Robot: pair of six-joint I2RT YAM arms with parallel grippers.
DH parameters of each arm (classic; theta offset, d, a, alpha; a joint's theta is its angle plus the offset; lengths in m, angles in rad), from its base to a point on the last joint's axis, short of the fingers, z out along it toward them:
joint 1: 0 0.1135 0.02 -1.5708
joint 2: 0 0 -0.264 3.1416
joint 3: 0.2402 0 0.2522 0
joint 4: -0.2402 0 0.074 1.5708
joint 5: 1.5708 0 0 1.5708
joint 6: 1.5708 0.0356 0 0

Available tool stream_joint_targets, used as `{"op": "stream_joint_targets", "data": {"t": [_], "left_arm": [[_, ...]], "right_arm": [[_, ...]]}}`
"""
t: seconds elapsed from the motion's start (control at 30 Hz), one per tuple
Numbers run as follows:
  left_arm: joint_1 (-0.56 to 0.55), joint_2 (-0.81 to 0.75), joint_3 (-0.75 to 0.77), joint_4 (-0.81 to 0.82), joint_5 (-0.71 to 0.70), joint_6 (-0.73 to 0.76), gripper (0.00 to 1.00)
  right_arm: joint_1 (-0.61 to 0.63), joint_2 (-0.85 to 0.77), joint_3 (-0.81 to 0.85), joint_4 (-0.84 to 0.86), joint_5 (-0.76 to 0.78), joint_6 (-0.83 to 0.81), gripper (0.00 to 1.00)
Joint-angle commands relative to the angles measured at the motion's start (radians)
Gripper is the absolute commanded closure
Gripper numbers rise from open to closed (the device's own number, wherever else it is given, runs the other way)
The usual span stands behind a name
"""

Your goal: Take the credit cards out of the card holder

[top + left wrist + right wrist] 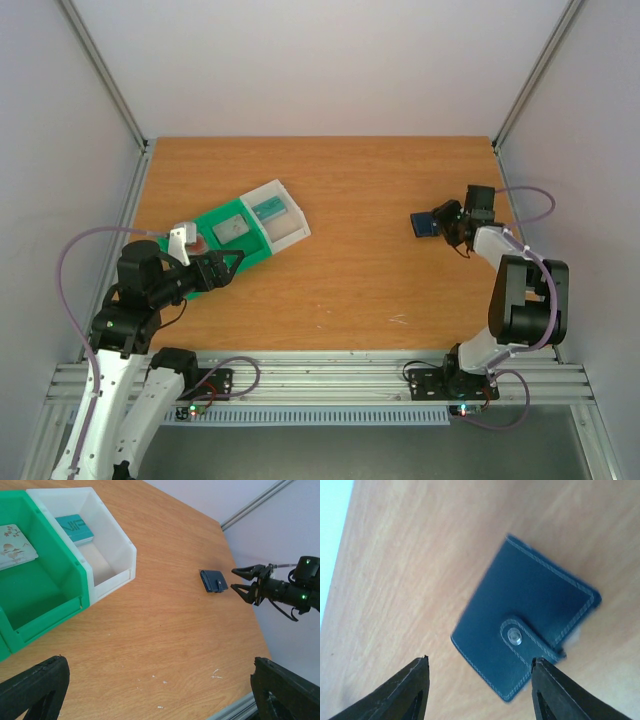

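Note:
The card holder (424,223) is a dark navy wallet lying flat and closed at the right of the table. Its tab clasp (514,636) is snapped shut, and the wallet lies mid-view in the right wrist view (525,625). My right gripper (441,222) is open and empty, its tips (480,680) just short of the wallet's clasp edge, not touching. A teal card (268,210) lies in the tray's white compartment and a pale grey card (232,228) in the green one. My left gripper (230,264) is open and empty beside the tray. Any cards inside the wallet are hidden.
The green-and-white compartment tray (290,232) lies angled at the left of the table, with its white wall (117,555) close in the left wrist view. Aluminium frame posts and white walls enclose the table. The metal rail with the arm bases runs along the near edge.

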Motion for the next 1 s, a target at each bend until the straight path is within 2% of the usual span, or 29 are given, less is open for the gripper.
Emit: {"op": "stream_joint_targets", "data": {"t": [0.0, 0.2, 0.37, 0.63, 0.8, 0.97], "left_arm": [[-0.003, 0.001, -0.007, 0.01, -0.004, 0.012, 0.01], [-0.005, 0.005, -0.008, 0.012, -0.001, 0.011, 0.01], [-0.003, 0.015, -0.005, 0.01, 0.043, 0.023, 0.01], [-0.004, 0.021, -0.015, 0.031, 0.069, 0.04, 0.01], [-0.004, 0.04, 0.001, 0.001, 0.055, 0.051, 0.01], [-0.004, 0.027, -0.001, -0.003, 0.019, 0.043, 0.01]], "right_arm": [[-0.004, 0.068, 0.121, -0.149, 0.136, -0.137, 0.41], [-0.004, 0.197, 0.316, -0.293, 0.238, -0.245, 0.33], [-0.004, 0.306, 0.408, -0.352, 0.235, -0.316, 0.32], [0.007, 0.406, 0.476, -0.389, 0.151, -0.379, 0.34], [0.066, 0.457, 0.56, -0.482, 0.14, -0.481, 0.36], [0.116, 0.448, 0.577, -0.536, 0.138, -0.525, 0.39]]}}
